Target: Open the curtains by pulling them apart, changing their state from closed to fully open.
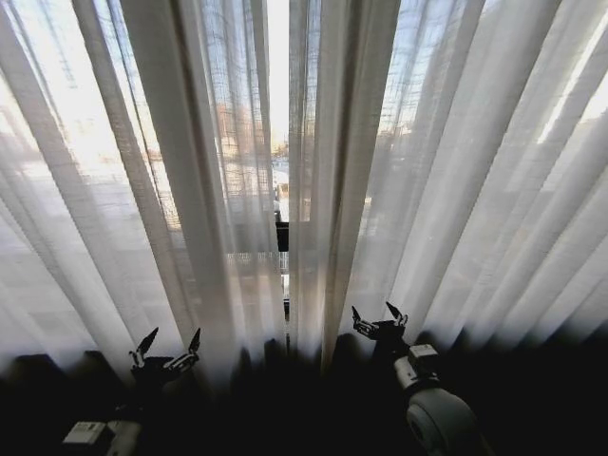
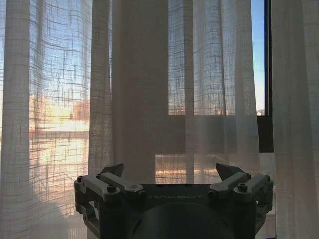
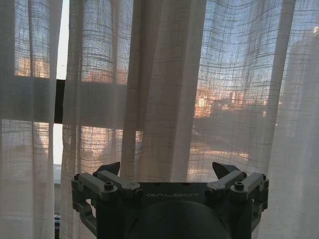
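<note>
The left gripper is spread wide with nothing between its fingers, poised low before the left curtain panel, to the left of the central gap where the two panels nearly meet. The right gripper, likewise splayed open and empty, sits to the right of that gap, facing the right curtain panel and a little nearer the gap than the left one. The curtains hang closed apart from that narrow slit, their pleats running vertically from top to floor. Each panel's inner edge lies inward of its gripper, toward the gap, and just ahead of the fingertips. Each arm looks placed for its own panel, which has to travel sideways, away from the gap.
</note>
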Robot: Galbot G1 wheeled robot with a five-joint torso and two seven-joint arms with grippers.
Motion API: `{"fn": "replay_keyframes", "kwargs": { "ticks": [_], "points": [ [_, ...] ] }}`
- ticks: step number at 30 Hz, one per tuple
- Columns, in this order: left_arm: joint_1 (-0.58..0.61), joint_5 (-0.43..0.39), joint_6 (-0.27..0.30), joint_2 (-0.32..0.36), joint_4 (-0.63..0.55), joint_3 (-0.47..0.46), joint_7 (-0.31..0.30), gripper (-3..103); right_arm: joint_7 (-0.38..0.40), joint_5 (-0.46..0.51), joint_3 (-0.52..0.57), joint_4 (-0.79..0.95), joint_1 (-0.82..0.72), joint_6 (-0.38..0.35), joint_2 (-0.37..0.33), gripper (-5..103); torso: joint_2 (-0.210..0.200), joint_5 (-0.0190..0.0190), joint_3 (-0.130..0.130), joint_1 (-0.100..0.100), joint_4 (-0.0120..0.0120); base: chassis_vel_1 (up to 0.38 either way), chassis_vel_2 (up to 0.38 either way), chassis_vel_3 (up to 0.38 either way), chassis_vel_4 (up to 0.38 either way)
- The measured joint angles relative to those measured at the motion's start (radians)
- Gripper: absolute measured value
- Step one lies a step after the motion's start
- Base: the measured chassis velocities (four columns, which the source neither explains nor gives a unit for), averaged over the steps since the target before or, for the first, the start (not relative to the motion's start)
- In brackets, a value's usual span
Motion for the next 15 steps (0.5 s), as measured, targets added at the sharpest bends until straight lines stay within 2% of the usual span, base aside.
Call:
{"fn": "replay_keyframes", "kwargs": {
  "ticks": [10,15],
  "points": [
    [0.002,0.0,-0.006,-0.005,0.0,-0.001,0.0,100,0.0,-0.011,-0.005,-0.002,0.0,0.004,0.0,100,0.0,0.0,0.0,0.0,0.0,0.001,0.161,0.0,-0.166],
    [0.005,0.003,-0.006,-0.011,0.0,-0.002,0.0,100,-0.009,-0.003,-0.03,-0.016,0.014,0.0,-0.009,100,0.0,-0.0001,0.0,0.0,-0.0001,-0.004,0.037,0.0,-0.023]
  ]
}}
